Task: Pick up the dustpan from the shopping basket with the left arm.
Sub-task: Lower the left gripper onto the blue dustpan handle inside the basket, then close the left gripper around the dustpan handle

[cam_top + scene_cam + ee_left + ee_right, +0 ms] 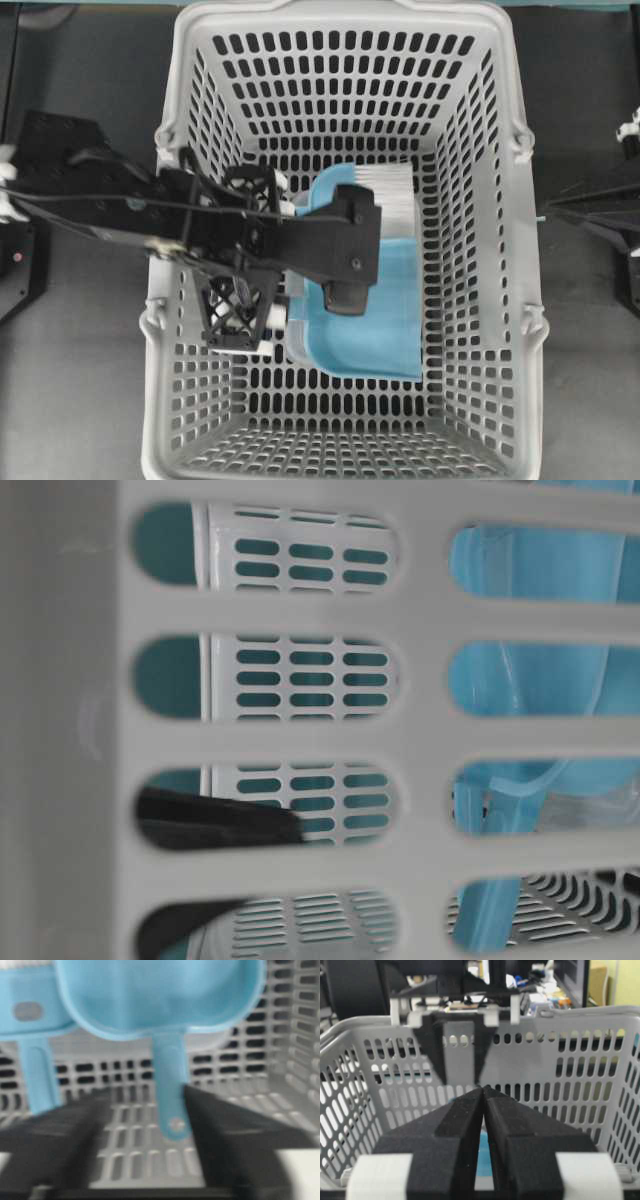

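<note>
On my overhead feed the shopping basket [345, 50] filled most of the frame, a big light grey tub with slotted walls and floor, sitting on the dark bench [80, 400]. My left arm [110, 205] reached in over the basket's left wall, its black wrist block hanging above the middle of the basket floor.

The dustpan [385, 330] lay on the basket floor toward the right wall, its light blue pan partly covered by the wrist block. A blue hand brush [375, 185] with white bristles lay just beyond it, toward the far wall, touching or overlapping the pan's far edge; I couldn't tell which.

In the left wrist view the left gripper [150, 1125] stood wide, one dark finger on each side of the dustpan's thin handle [170, 1080], with a clear gap only to the left one. The hole at the handle's end sat between the fingers. That view was blurred, so I couldn't judge how close the pads were in height.

The right gripper [483, 1091] was outside the basket, facing its right wall, with its two black fingers pressed together and nothing between them.
</note>
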You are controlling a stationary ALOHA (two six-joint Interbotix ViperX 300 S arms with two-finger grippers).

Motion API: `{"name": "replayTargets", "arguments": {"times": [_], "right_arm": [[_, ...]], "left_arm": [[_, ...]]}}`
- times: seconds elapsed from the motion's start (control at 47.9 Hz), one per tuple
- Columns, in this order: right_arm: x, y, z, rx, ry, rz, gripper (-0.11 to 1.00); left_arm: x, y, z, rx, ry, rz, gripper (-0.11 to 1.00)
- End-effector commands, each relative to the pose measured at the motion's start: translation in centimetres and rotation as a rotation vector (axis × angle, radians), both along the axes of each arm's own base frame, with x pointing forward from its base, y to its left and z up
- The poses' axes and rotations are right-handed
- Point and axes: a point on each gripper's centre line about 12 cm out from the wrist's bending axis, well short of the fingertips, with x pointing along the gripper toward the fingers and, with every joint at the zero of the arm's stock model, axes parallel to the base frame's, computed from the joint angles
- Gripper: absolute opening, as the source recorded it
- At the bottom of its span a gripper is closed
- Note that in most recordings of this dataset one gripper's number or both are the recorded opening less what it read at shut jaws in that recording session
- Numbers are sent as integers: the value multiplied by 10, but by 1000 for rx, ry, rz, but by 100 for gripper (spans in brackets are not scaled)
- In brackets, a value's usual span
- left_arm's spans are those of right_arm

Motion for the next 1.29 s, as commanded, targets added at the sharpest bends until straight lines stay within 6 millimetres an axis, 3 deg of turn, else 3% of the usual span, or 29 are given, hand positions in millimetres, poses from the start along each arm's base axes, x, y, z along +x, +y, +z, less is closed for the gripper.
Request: {"name": "replayTargets", "arguments": {"times": [0.0, 0.125, 0.396, 0.605, 0.689, 0.814, 0.855, 1.127, 1.273], "right_arm": [[1, 0, 5, 5, -12, 1, -1], [1, 0, 3, 5, -7, 1, -1], [0, 1, 2, 5, -6, 6, -1], [-1, 1, 0, 17, -4, 7, -1], [-1, 1, -2, 21, 4, 7, -1], [-2, 1, -3, 23, 12, 7, -1], [-3, 1, -3, 22, 13, 7, -1], [-5, 1, -4, 39, 25, 7, -1], [-6, 1, -6, 62, 36, 7, -1]], "left_arm": [[1, -4, -6, 3, 12, -5, 70], [3, -8, -32, 9, 59, -11, 90], [7, -22, -66, -3, 65, 1, 88], [4, -21, -75, -19, 76, 63, 85], [6, -22, -71, -22, 63, 62, 73], [9, -22, -58, -27, 33, 59, 37], [10, -22, -52, -31, 16, 59, 29], [5, -20, 8, -33, -28, 47, 31], [-2, -17, 51, -45, -87, 50, 31]]}}
